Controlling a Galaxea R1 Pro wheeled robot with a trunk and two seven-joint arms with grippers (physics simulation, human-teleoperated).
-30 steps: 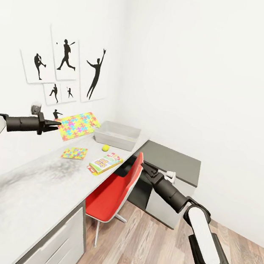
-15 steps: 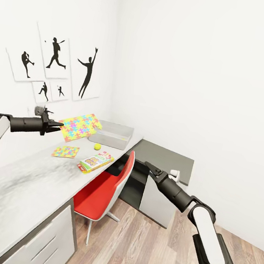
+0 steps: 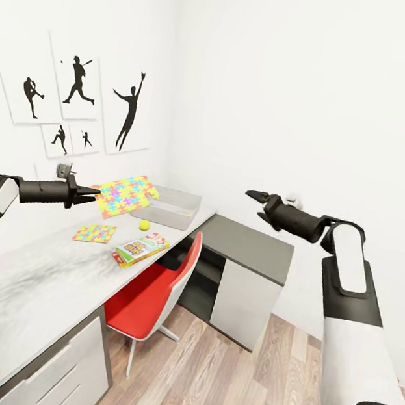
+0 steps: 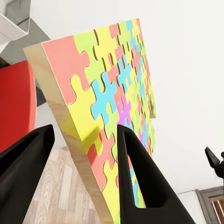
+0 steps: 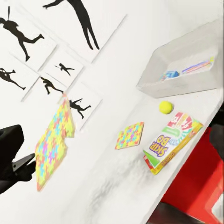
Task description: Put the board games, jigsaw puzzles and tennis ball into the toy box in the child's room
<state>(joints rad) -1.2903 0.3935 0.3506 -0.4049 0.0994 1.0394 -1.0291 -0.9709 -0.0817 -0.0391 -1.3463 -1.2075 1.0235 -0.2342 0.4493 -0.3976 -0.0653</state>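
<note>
Gripped one jigsaw puzzle (image 3: 124,195) by its edge with the left tool (image 3: 88,193), both fingers pressed shut on the thick board. Held it up in the air, tilted, above the worktop (image 3: 29,292) and just short of the toy box (image 3: 168,216). Held the right tool (image 3: 255,205) high over the dark low unit (image 3: 248,244), well apart from the toys, fingers spread and gripping nothing.

Found three toys lying on the worktop: the other jigsaw puzzle (image 3: 94,232) flat on the wall side, the tennis ball (image 3: 145,224) close in front of the toy box, and the Skip-Bo box (image 3: 141,249) near the front edge by the red chair (image 3: 152,286). Spotted, in the right wrist view, a small blue box (image 5: 170,73) and another flat bright thing (image 5: 198,65) already lying inside the toy box.

Judged the step in hand as carrying the held puzzle to the toy box. Needed next, most likely: reaching the left arm further along to a spot over the open bin, tipping the puzzle flatter to clear the rim, then letting go. Left to do after that: the second puzzle, the ball and the Skip-Bo box.
</note>
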